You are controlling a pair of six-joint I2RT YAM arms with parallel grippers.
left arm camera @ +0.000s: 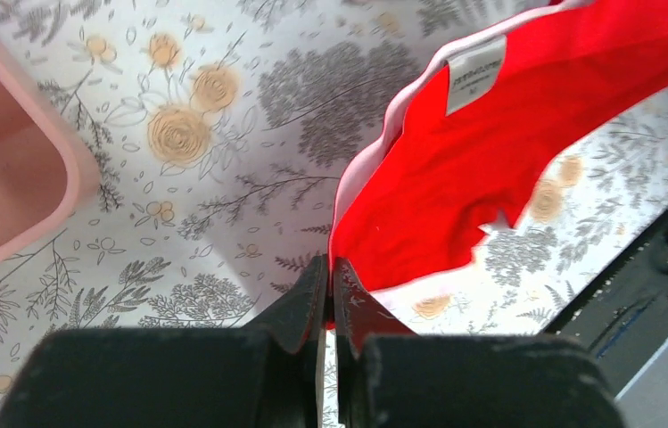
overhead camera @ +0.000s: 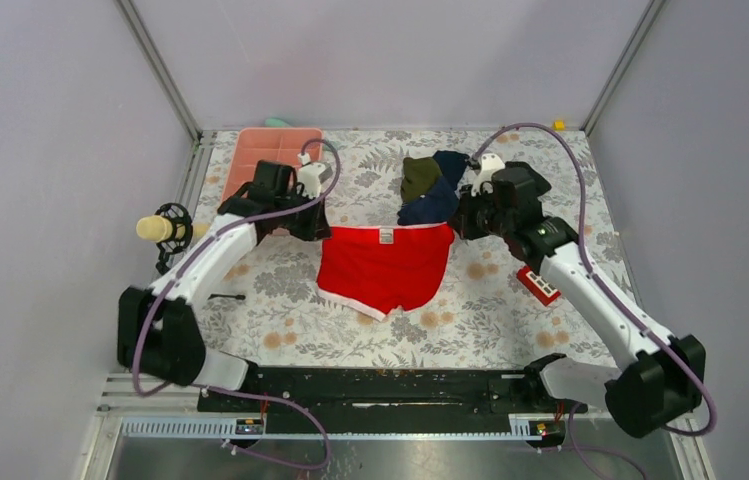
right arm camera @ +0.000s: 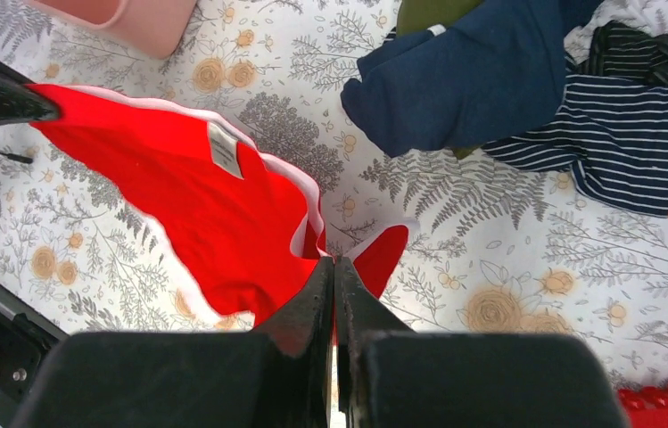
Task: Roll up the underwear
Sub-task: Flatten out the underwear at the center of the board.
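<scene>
Lowest in the overhead frame are the two arm bases. Above them, centre frame, the red briefs (overhead camera: pixel 387 265) hang spread above the floral table cover (overhead camera: pixel 280 290), white-trimmed leg hems nearest us and waistband on the far side. Its white label (overhead camera: pixel 386 237) shows, so we read the inside face as up.

At the waistband's left corner the left gripper (left arm camera: pixel 330 283) has its fingers pressed together on the trim. The right gripper (right arm camera: pixel 334 278) pinches the opposite corner the same way. We judge the paired hold is meant to keep the waistband stretched straight, a clean edge to start rolling from.

Right of the briefs, beside the right arm, sits a small red box (overhead camera: pixel 538 285). Just beyond the waistband is a pile: navy garment (overhead camera: pixel 437 200), olive garment (overhead camera: pixel 418 175), and a striped one (right arm camera: pixel 642 134) seen in the right wrist view. A pink tray (overhead camera: pixel 270 155) sits at upper left.
</scene>
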